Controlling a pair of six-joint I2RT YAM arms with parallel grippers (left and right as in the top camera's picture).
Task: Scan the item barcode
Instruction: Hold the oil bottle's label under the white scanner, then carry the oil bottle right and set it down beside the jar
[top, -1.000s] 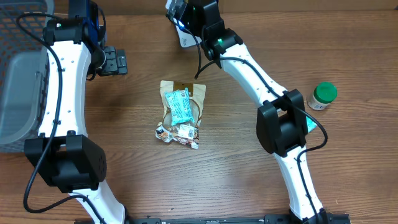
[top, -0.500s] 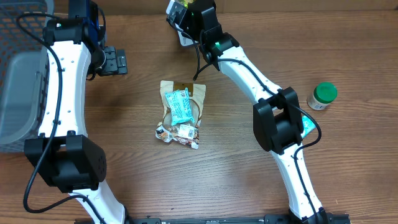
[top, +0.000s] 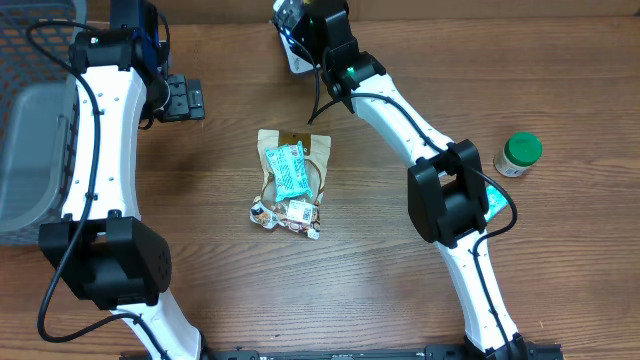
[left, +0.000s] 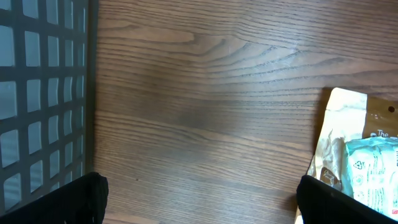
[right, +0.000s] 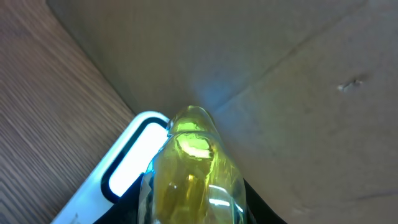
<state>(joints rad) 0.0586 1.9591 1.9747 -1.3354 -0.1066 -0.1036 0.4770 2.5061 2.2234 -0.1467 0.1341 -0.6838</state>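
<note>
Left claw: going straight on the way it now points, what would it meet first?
Probably the bare wooden table. The open left claw points down between the basket and the snack pouch, neither in its line; it is well above the table.

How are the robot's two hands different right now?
The left gripper is wide open and empty; the right gripper is shut on a yellow see-through item. The left one sits nearer the basket; the right one is by the white scanner. Both hang above the table.
</note>
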